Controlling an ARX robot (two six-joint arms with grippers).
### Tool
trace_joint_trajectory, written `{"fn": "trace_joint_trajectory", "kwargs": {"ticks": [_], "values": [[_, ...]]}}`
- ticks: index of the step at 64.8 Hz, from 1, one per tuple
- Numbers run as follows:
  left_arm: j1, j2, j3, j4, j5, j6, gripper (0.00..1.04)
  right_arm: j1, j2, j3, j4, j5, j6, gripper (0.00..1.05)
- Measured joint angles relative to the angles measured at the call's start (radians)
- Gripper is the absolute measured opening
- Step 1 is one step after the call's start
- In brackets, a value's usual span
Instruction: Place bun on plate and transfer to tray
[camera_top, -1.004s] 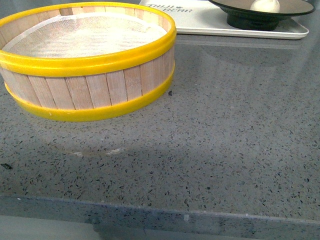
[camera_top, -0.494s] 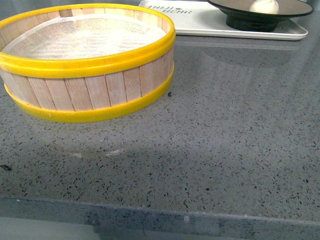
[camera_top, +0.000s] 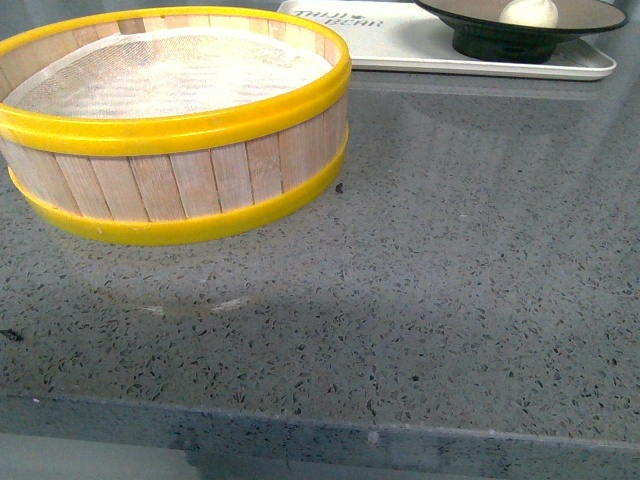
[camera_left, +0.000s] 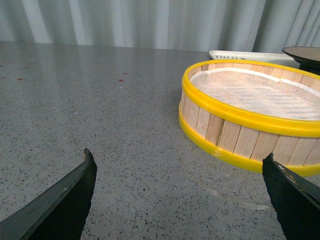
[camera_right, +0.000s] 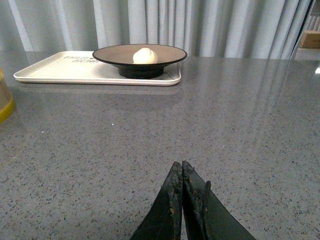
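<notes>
The small white bun (camera_right: 145, 55) (camera_top: 529, 12) lies in the middle of the black plate (camera_right: 107, 55) (camera_top: 500, 44) with its tan inside. That plate stands on the white tray (camera_right: 60, 70) (camera_top: 400, 45) at the far right of the grey counter. My right gripper (camera_right: 181, 166) is shut with nothing in it, low over bare counter well short of the tray. My left gripper (camera_left: 179, 156) is open and empty, its two black fingertips (camera_left: 88, 159) wide apart above the counter beside the steamer basket. Neither arm shows in the front view.
A yellow-rimmed wooden steamer basket (camera_top: 180, 120) (camera_left: 250, 107) with a white cloth lining stands at the left. The counter's front edge (camera_top: 320, 430) runs along the bottom of the front view. Grey curtains (camera_right: 200, 25) hang behind the counter.
Nothing on the counter has changed place; the front view has only shifted very slightly.
</notes>
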Motion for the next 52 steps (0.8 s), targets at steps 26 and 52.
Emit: {"fn": "trace_joint_trajectory", "kwargs": {"ticks": [26,52], "values": [[0.000,0.000,0.000,0.000,0.000,0.000,0.98,0.000,-0.002,0.000,0.000,0.000,0.000,0.02],[0.000,0.000,0.000,0.000,0.000,0.000,0.98,0.000,-0.002,0.000,0.000,0.000,0.000,0.58]]}}
